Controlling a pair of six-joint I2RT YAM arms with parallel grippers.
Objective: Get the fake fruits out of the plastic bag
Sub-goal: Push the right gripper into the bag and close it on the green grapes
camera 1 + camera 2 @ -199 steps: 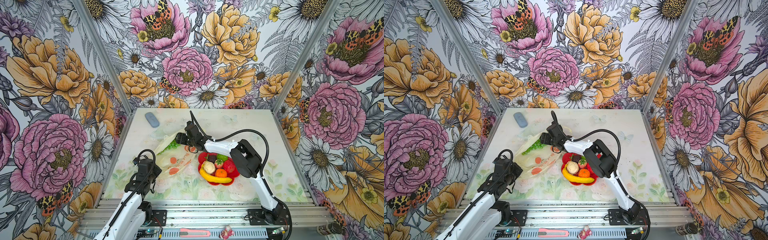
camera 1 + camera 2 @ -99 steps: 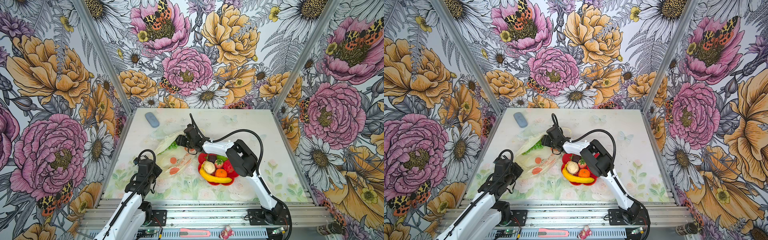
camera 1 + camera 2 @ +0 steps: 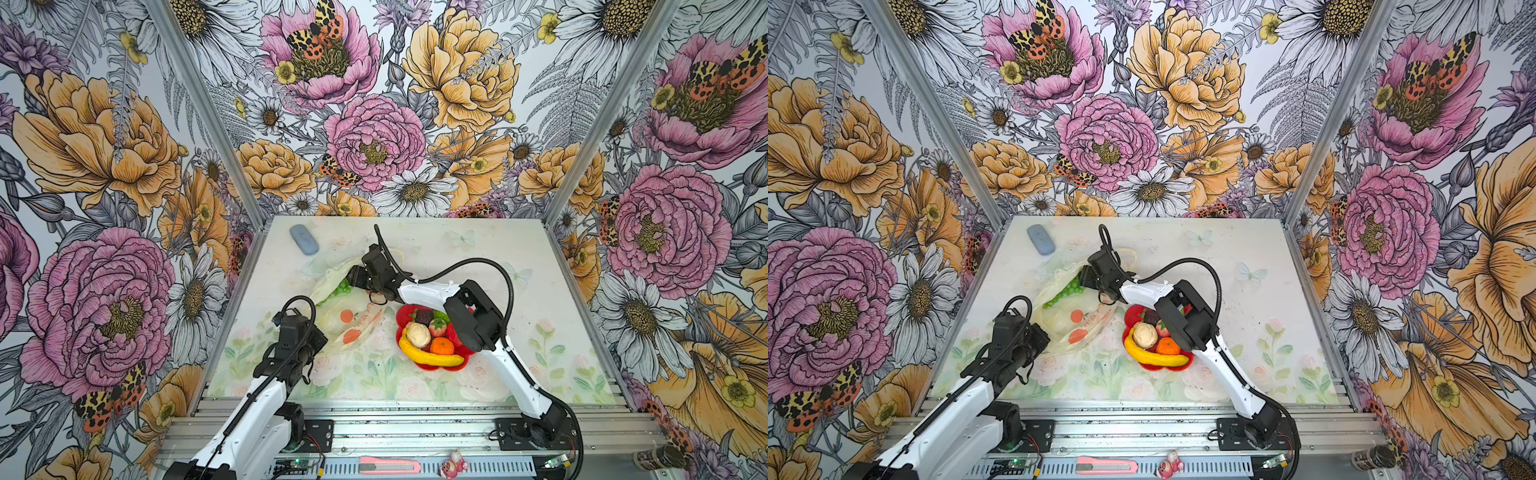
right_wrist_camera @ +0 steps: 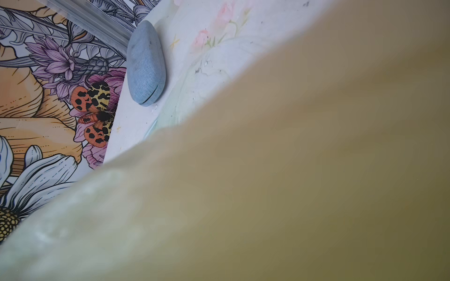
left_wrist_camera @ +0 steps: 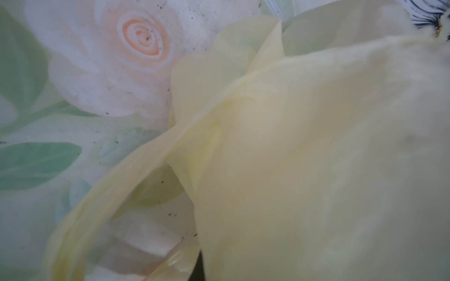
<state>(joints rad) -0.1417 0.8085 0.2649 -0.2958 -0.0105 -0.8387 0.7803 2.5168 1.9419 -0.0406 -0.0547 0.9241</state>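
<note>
Pale-yellow bag (image 3: 348, 321) is lying left of centre on the tabletop (image 3: 457, 249). Your left pincer (image 3: 321, 338) is clamping its near end, anchoring it. Your right pincer (image 3: 354, 277) is reaching into the far mouth by the grapes (image 3: 341, 287); film is hiding much of its wrist view, so its gap cannot be told.

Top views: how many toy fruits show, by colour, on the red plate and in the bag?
Yellow: 1, glossy banana
Orange: 1, round orange
Cream: 1, cream ball
Red: 2, strawberry; larger round fruit
Dark brown: 1, dark piece
Green: 2, green piece; grape bunch inside the translucent pale-yellow plastic bag
Total: 8; the right arm hides part of the red flower-shaped plate.
</note>
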